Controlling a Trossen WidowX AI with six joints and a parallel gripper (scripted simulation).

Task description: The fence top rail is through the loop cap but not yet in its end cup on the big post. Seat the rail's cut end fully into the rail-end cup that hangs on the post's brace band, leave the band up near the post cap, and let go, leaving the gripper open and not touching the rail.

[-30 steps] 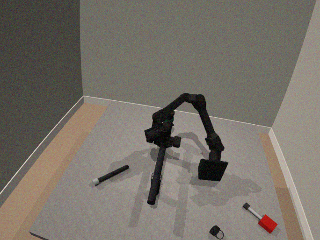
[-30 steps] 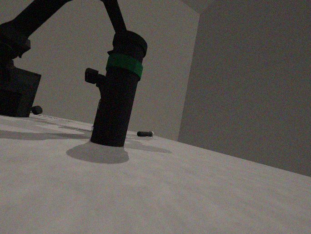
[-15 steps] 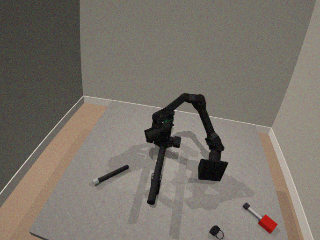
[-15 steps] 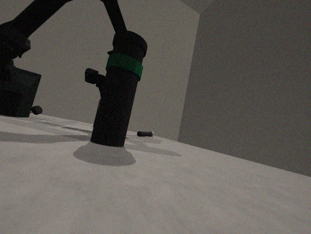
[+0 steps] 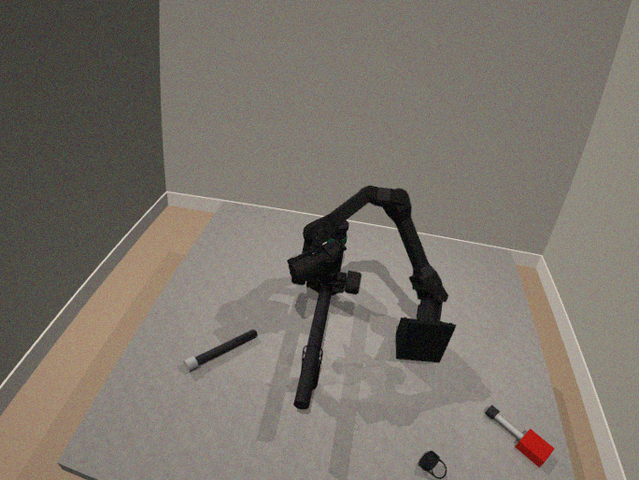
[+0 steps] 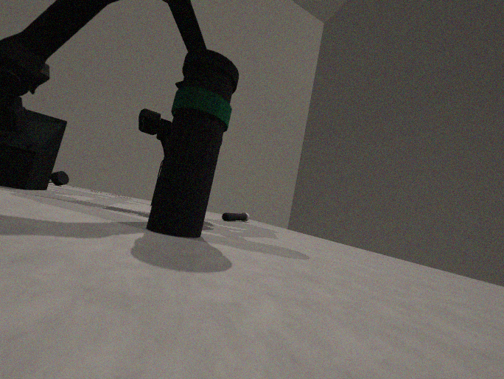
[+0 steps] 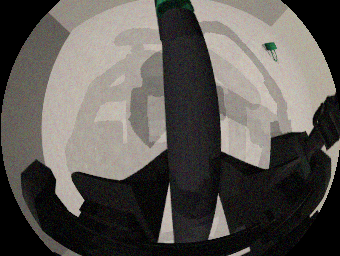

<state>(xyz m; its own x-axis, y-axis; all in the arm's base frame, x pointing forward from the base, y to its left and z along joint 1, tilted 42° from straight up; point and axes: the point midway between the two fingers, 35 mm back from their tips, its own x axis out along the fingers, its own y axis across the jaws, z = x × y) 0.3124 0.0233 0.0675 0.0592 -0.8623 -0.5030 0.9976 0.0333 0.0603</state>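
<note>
The dark rail (image 5: 319,319) (image 7: 194,115) slants through the loop of the loop cap (image 5: 320,355). My gripper (image 5: 326,285) (image 7: 189,153) is shut on the rail, with a finger on each side. The big post (image 6: 183,175) stands upright, with its post cap (image 6: 211,68) on top and the green brace band (image 6: 202,101) just below the cap. In the wrist view the rail's far end reaches a dark section under green (image 7: 174,7) at the top edge. I cannot tell the end cup apart or how deep the rail end sits. The post hides most of the gripper in the exterior view.
A short dark rod (image 5: 227,346) (image 6: 233,217) with a pale end lies left of the rail. The arm's base (image 5: 426,339) is to the right. A red-headed mallet (image 5: 534,446) and a black looped fitting (image 5: 430,460) lie at front right. The wrist view shows a small green looped piece (image 7: 270,46).
</note>
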